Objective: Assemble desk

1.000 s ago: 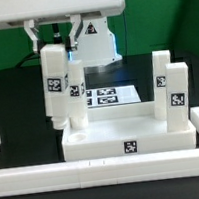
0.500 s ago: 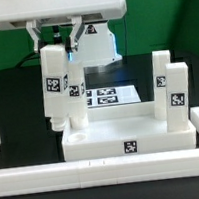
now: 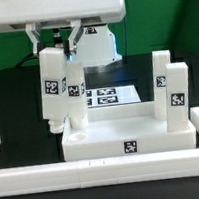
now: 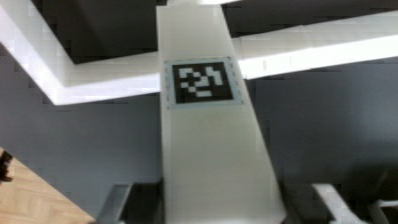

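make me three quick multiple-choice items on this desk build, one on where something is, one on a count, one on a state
1. Where does the marker board lie?
A. behind the tabletop
B. on top of the tabletop
C. on the front rail

2. How many legs stand on the tabletop at the exterior view's right?
A. none
B. two
C. four

3. What is the gripper doing?
A. hanging open and empty
B. holding a leg
C. resting on the marker board

Answers:
1 A, it shows beyond the tabletop's far edge.
2 B, two upright legs there.
3 B, its fingers clamp the leg's top.
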Robot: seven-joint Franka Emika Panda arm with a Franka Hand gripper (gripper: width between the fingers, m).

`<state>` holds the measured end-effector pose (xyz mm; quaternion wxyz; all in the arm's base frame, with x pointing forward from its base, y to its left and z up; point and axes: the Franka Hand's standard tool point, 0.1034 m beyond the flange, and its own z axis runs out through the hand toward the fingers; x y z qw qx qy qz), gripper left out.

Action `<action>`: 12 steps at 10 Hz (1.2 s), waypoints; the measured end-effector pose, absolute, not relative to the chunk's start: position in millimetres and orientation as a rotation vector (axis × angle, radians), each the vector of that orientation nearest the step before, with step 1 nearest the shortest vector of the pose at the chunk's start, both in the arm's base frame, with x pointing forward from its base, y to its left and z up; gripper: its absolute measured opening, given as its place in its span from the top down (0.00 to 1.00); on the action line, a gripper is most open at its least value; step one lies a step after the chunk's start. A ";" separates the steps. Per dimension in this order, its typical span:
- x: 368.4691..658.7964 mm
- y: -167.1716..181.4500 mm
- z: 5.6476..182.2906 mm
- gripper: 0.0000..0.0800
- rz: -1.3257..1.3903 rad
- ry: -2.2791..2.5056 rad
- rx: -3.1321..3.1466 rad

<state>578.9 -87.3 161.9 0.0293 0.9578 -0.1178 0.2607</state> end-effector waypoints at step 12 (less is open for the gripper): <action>580.3 -64.9 157.2 0.63 0.797 -0.427 2.988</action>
